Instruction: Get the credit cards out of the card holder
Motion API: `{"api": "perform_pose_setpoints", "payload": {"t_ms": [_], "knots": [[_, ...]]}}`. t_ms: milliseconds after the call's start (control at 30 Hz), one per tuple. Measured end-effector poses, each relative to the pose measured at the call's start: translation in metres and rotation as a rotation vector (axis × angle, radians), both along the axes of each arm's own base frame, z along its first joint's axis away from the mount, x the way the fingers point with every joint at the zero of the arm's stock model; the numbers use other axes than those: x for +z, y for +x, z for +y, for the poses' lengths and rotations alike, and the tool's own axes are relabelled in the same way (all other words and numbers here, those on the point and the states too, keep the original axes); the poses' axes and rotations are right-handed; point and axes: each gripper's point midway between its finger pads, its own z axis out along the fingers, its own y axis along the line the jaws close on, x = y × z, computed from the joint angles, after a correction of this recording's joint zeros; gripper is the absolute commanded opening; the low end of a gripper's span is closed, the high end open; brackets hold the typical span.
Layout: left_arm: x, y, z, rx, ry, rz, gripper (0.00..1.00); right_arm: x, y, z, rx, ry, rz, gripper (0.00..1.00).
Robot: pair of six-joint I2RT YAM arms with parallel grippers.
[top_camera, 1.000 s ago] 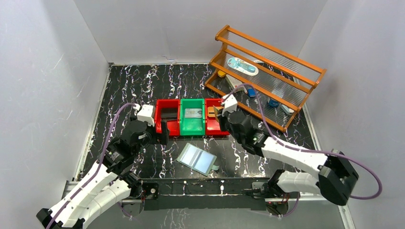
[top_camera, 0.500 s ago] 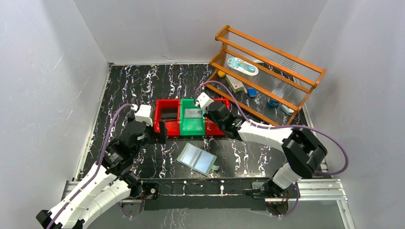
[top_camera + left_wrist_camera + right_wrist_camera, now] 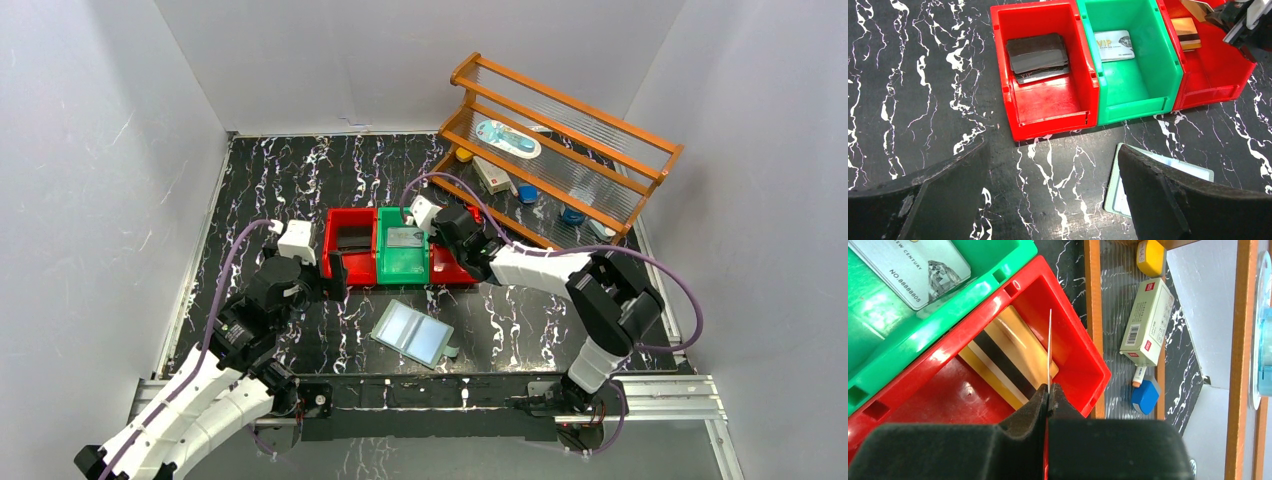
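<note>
Right pincer (image 3: 1048, 392): yours, clamped on a card (image 3: 1049, 340) held edge-on over the red bin (image 3: 1083, 347).
Left pincer (image 3: 1053, 155): yours, wide open, empty.
Holder (image 3: 412, 333): open on table (image 3: 923, 75), beside Left pincer's right finger.

Edge-on card (image 3: 1049, 347) pinched in tool (image 3: 1048, 391), above red bin (image 3: 1079, 356)

Top view taken from high behind the table's (image 3: 300, 170) near edge, angled down. Left wrist aimed down at the bin row (image 3: 1143, 95), close. Right wrist closer, over the right red bin (image 3: 1083, 365) and rack (image 3: 1093, 290). That bin is shared by all three; card holder (image 3: 412, 335) by top and left wrist.
</note>
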Motion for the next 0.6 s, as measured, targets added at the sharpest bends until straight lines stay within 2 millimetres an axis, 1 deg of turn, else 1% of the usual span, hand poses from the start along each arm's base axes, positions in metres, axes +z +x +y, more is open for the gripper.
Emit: {"api": "perform_pose_setpoints", "payload": {"t_ms": [133,267,367,500,600], "knots": [[-0.001,0.0,0.0,0.002,0.003,0.002,0.98,-0.008,0.008,0.003,0.015,-0.023,-0.001,0.02],[-0.001,0.0,0.001,0.004,0.004,0.001,0.98,-0.018,0.01,0.005,0.043,-0.053,0.009,0.04],[-0.001,0.0,0.001,0.005,0.004,0.001,0.98,-0.02,0.01,0.006,0.068,-0.072,0.011,0.08],[0.0,0.001,0.001,0.008,0.005,-0.001,0.98,-0.02,0.011,0.007,0.093,-0.097,0.006,0.1],[0.0,0.001,0.002,0.01,0.005,-0.001,0.98,-0.021,0.011,0.007,0.11,-0.118,0.002,0.15]]}}
